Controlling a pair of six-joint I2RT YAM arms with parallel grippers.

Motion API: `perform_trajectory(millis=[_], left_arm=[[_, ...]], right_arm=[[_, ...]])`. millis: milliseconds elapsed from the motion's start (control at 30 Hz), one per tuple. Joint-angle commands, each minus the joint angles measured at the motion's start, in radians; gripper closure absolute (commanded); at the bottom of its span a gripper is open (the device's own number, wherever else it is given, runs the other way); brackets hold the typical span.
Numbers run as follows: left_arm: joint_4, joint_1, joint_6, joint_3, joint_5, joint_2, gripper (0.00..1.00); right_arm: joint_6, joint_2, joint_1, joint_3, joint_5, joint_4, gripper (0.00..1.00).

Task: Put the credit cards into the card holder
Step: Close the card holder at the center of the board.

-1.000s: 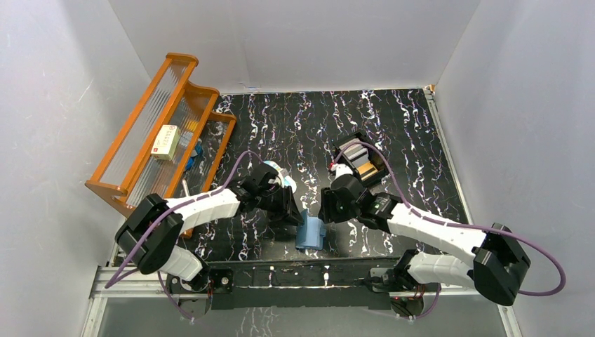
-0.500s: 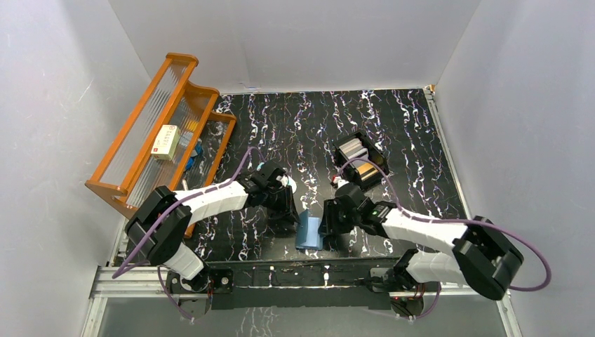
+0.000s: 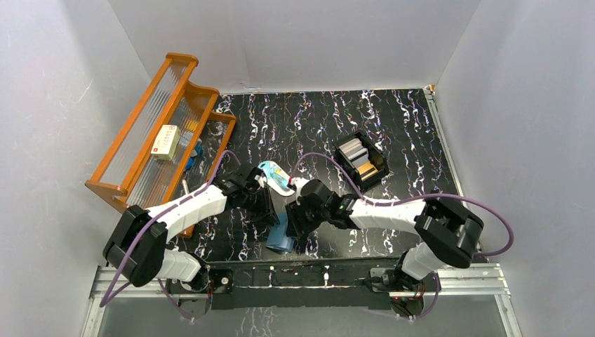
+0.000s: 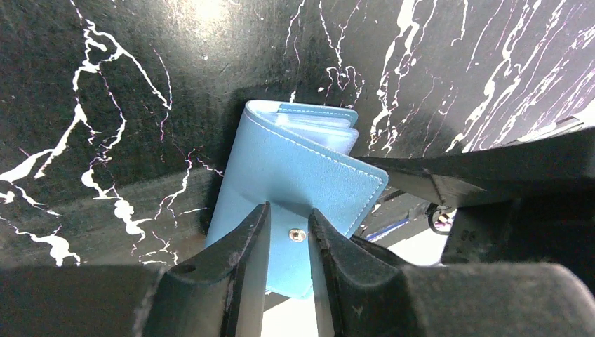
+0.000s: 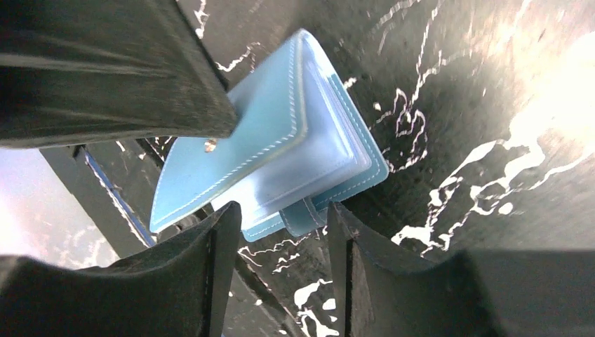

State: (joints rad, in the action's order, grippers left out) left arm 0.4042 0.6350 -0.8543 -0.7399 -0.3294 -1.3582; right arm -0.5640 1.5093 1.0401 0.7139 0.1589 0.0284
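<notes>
Straddling card holder (image 4: pixel 302 168) edges, left claw (image 4: pixel 288 212) and right claw (image 5: pixel 282 209) seemingly stand open.

The marbled table (image 3: pixel 393 126) bears an orange rack (image 3: pixel 151 126), black box (image 3: pixel 360 160), oval item (image 3: pixel 275 175) and card holder (image 3: pixel 279 237).

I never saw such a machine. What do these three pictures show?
Two robot arms stand at a table. One picture looks down from above; the other two come from a camera on each wrist. On the table are a blue card holder, a black box with cards and an orange rack. Both tools meet at the card holder: the left tool is nearly shut at its cover, grip unclear; the right tool stands open around its strap.
</notes>
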Motion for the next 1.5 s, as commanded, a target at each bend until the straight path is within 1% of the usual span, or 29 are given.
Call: perform_trajectory(millis=[0,100,167,267,300,333,400,433,500,567,667,833,933,1000,1067,1133,1167,1200,1233,1300,1467], left_arm=[[0.041,-0.004,0.027,0.017,-0.038,0.017,0.76],[0.042,-0.004,0.026,0.019,-0.039,0.037,0.75],[0.042,-0.005,0.022,0.019,-0.048,0.050,0.75],[0.024,-0.004,0.007,0.048,-0.061,0.059,0.75],[0.011,-0.006,0.009,0.065,-0.060,0.056,0.75],[-0.020,-0.011,0.005,0.092,-0.062,0.051,0.75],[-0.041,-0.015,-0.005,0.108,-0.074,0.048,0.76],[-0.047,-0.014,-0.009,0.110,-0.072,0.055,0.76],[-0.039,-0.015,-0.009,0.109,-0.069,0.053,0.76],[-0.035,-0.016,-0.008,0.118,-0.059,0.050,0.76],[-0.016,-0.015,-0.002,0.120,-0.026,0.051,0.76],[0.023,-0.015,0.017,0.112,0.016,0.042,0.76],[0.017,-0.015,0.015,0.120,0.013,0.035,0.76],[0.017,-0.015,0.017,0.121,0.017,0.031,0.76],[0.026,-0.015,0.021,0.117,0.032,0.024,0.76],[0.039,-0.015,0.025,0.110,0.052,0.013,0.75],[0.046,-0.015,0.028,0.109,0.058,0.006,0.75],[0.051,-0.015,0.029,0.106,0.063,-0.001,0.75],[0.055,-0.015,0.030,0.106,0.068,-0.005,0.75],[0.057,-0.015,0.029,0.109,0.078,-0.005,0.75],[0.062,-0.015,0.024,0.111,0.091,-0.005,0.75]], right_arm=[[0.249,-0.081,0.002,0.038,0.006,-0.039,0.42],[0.329,-0.147,0.006,-0.011,0.064,0.007,0.41],[0.375,-0.152,0.015,-0.028,0.056,0.011,0.41],[0.456,-0.090,0.049,-0.036,-0.011,0.040,0.44],[0.488,-0.070,0.063,-0.046,0.013,0.083,0.44],[0.495,-0.051,0.086,-0.050,-0.001,0.113,0.45],[0.530,-0.020,0.128,-0.035,-0.071,0.115,0.42],[0.545,0.000,0.139,-0.023,-0.105,0.114,0.44],[0.555,0.014,0.152,-0.016,-0.149,0.126,0.46],[0.560,0.014,0.170,-0.015,-0.176,0.152,0.44],[0.563,0.012,0.179,-0.049,-0.182,0.226,0.43],[0.576,0.017,0.189,-0.097,-0.176,0.323,0.46],[0.594,0.023,0.191,-0.104,-0.171,0.353,0.53],[0.606,0.021,0.192,-0.109,-0.181,0.360,0.61],[0.616,0.002,0.192,-0.132,-0.187,0.389,0.74],[0.601,-0.028,0.192,-0.157,-0.215,0.419,0.91],[0.579,-0.043,0.191,-0.164,-0.235,0.427,0.97],[0.547,-0.055,0.190,-0.170,-0.261,0.435,1.00],[0.503,-0.064,0.190,-0.176,-0.301,0.444,1.00],[0.419,-0.073,0.183,-0.188,-0.330,0.471,1.00],[0.254,-0.111,0.173,-0.280,-0.355,0.650,1.00]])
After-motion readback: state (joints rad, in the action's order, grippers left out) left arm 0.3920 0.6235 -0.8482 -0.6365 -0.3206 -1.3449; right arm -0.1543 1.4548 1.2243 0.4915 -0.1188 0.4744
